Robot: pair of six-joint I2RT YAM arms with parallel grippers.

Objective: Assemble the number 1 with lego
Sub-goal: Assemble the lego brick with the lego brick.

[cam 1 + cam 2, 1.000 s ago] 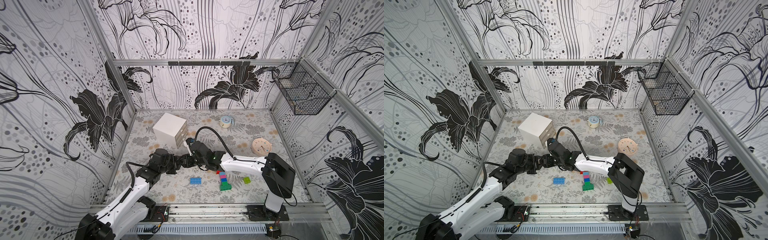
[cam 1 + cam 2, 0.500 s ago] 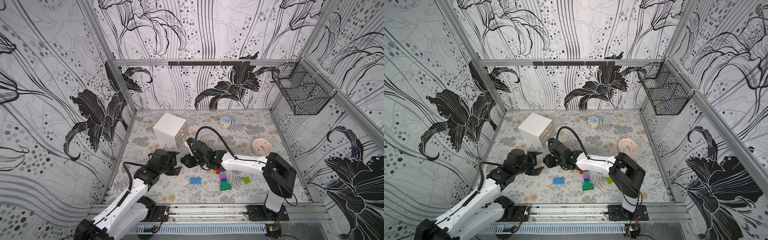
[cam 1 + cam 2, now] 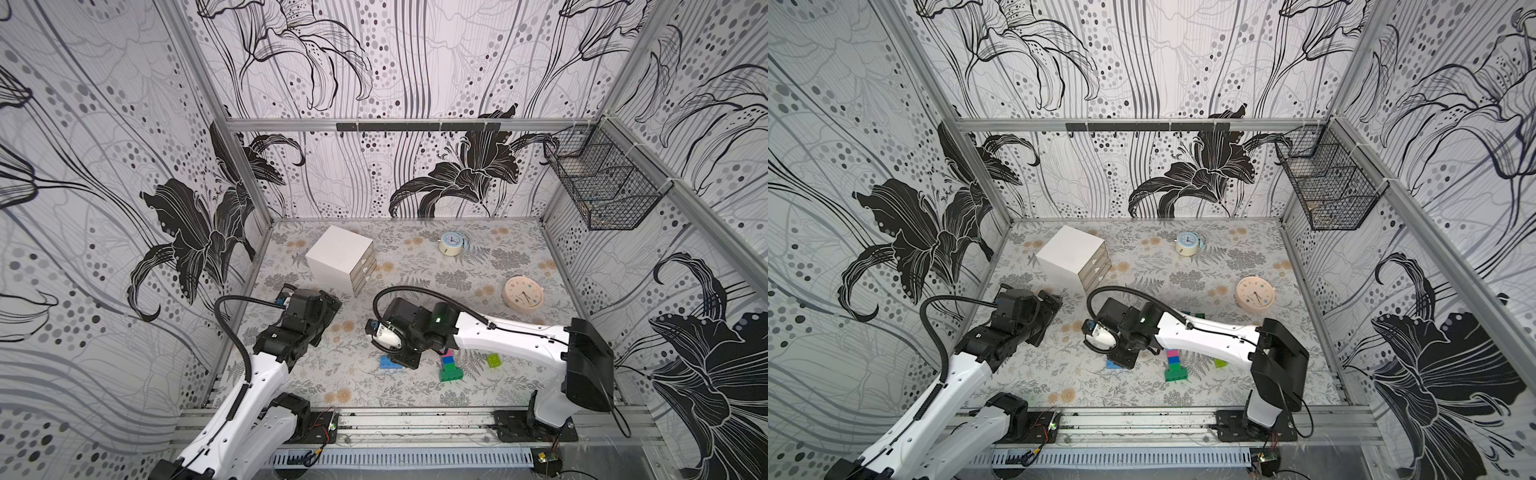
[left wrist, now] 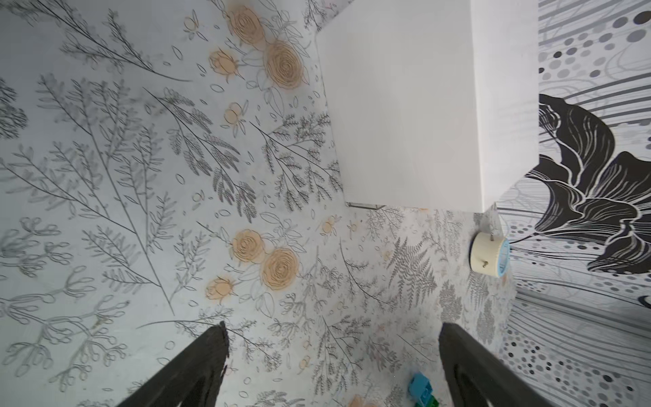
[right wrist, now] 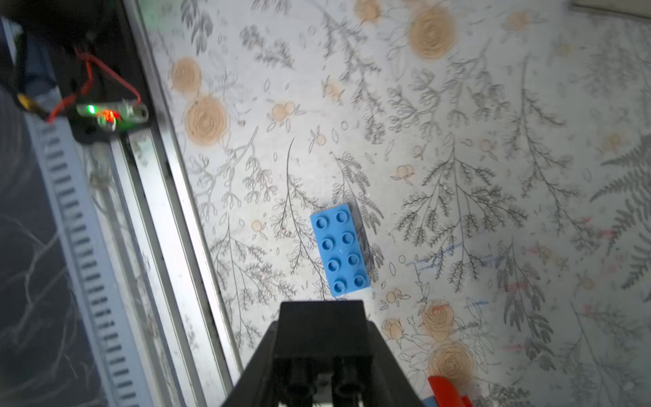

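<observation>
Meanwhile, right claw (image 3: 404,358) clamps a black brick (image 5: 322,317) near the blue brick (image 5: 340,246) lying mid-frame; left claw (image 4: 333,327) gapes empty. Light, stiff, slick plastic, probably best pinched across flat sides.

A light blue oblong plastic brick (image 5: 340,248) with eight studs lies flat, studs up, on the counter (image 3: 374,390). Near it is a joined run of bricks (image 3: 449,365): a pink brick (image 3: 448,353), a blue brick (image 3: 447,360) and a wider dark green brick (image 3: 451,375). A lime square brick (image 3: 493,360) sits apart, beside them. A black brick (image 5: 324,327) is clamped in the right gripper (image 5: 324,310), between its fingers (image 5: 259,366).
</observation>
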